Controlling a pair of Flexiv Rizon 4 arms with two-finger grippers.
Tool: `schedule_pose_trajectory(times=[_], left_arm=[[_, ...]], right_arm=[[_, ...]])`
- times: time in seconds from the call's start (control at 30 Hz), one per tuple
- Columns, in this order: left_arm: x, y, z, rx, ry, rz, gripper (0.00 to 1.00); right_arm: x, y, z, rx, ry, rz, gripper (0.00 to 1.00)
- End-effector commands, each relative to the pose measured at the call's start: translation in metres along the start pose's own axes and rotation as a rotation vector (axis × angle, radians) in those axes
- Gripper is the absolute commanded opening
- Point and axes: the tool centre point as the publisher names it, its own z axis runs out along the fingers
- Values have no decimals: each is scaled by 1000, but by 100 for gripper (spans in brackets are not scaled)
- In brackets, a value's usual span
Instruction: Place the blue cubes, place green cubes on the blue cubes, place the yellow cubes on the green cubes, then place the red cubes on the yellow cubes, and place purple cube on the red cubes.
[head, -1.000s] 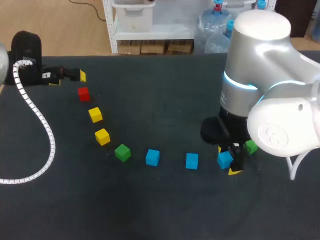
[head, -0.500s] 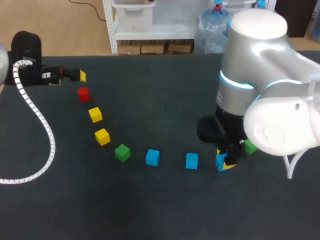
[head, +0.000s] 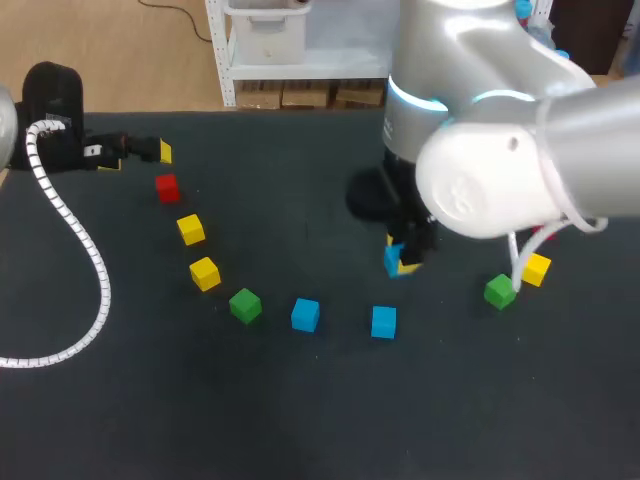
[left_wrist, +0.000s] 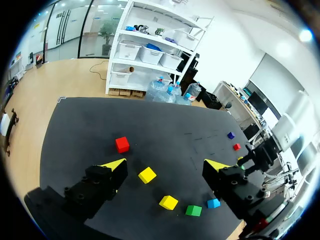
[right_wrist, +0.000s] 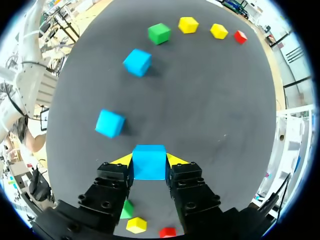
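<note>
The right gripper (head: 403, 262) was closed narrowly on a small matt blue cube (right_wrist: 149, 162), pinched from two sides and apparently clear of the black table (head: 300, 420), near mid-table. From it, the two other blue cubes lay toward the table's near edge. The closer blue cube (head: 384, 321) sat almost directly toward that edge and the second blue cube (head: 305, 314) further toward the left edge; being cubes, none offered a long axis. The left gripper (left_wrist: 166, 165), spread wide and empty, sat by the far left corner, so the right arm was judged much the nearer.
</note>
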Motion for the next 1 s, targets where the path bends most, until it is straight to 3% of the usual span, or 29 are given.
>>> schedule_pose_trajectory(times=[0.03,0.43,0.57,0.8,1.0], left_arm=[[1,2,0,8,-5,1,100],[1,2,0,8,-5,1,100],[1,2,0,8,-5,1,100],[1,2,0,8,-5,1,100],[1,2,0,8,-5,1,100]], right_arm=[[-5,-28,6,-86,-21,11,0],[-25,-66,13,-132,-39,61,0],[-29,-66,19,-151,-10,54,0],[-17,-54,44,-188,-15,57,0],[-14,-57,42,-168,-13,69,0]])
